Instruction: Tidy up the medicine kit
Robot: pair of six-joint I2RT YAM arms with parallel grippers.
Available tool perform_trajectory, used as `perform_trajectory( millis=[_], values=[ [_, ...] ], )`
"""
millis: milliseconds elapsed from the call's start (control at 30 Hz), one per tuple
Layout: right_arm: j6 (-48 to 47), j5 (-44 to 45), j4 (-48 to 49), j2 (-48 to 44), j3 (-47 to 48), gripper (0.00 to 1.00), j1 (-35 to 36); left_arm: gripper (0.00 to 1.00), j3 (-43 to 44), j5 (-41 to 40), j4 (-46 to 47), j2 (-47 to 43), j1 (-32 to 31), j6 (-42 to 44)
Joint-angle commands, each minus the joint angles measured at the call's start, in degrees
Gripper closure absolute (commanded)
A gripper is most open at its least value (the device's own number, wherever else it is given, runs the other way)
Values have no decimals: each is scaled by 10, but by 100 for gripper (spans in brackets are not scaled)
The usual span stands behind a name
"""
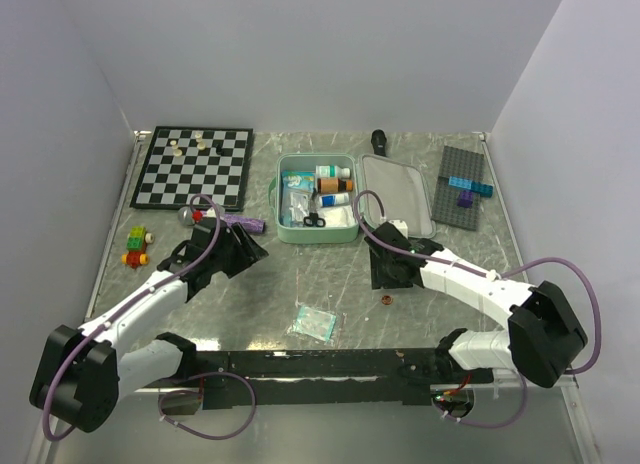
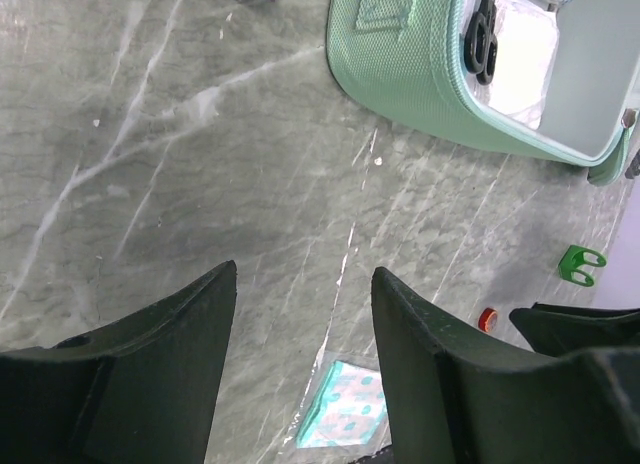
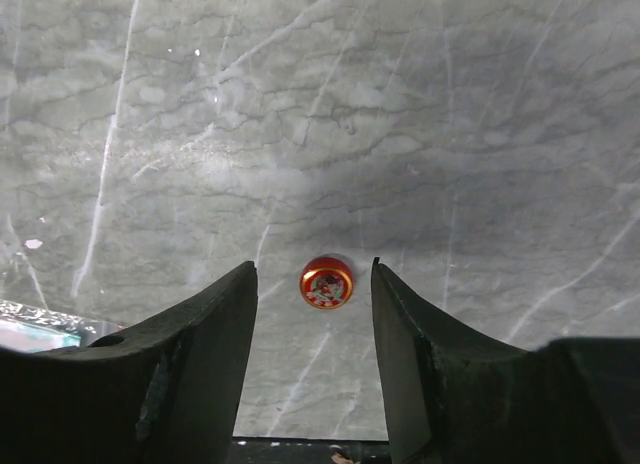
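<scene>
The mint-green, grey-lined zip medicine kit [image 1: 316, 236] lies open at the far middle, lid flat to its right. Just nearside of its left corner the left gripper [image 2: 305, 274] hovers, fingers apart and empty. Nearside of the kit's lid the right gripper [image 3: 312, 267], likewise spread and empty, hangs over a small round red cap [image 3: 326, 282].

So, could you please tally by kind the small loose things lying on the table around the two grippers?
Clear packet with teal-patterned contents: 1
Red round cap: 1
Small green clip, seen only in the left wrist view: 1
Total: 3
</scene>
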Motion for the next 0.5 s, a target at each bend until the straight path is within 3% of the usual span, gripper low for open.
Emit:
perform_trajectory(
  millis=[0,467],
  values=[
    [29,-24,18,11,-18,45,2,39,-9,12,26,-11,1,-13],
    [44,-47,34,35,-47,51,2,39,-8,15,26,2,1,-9]
  ],
)
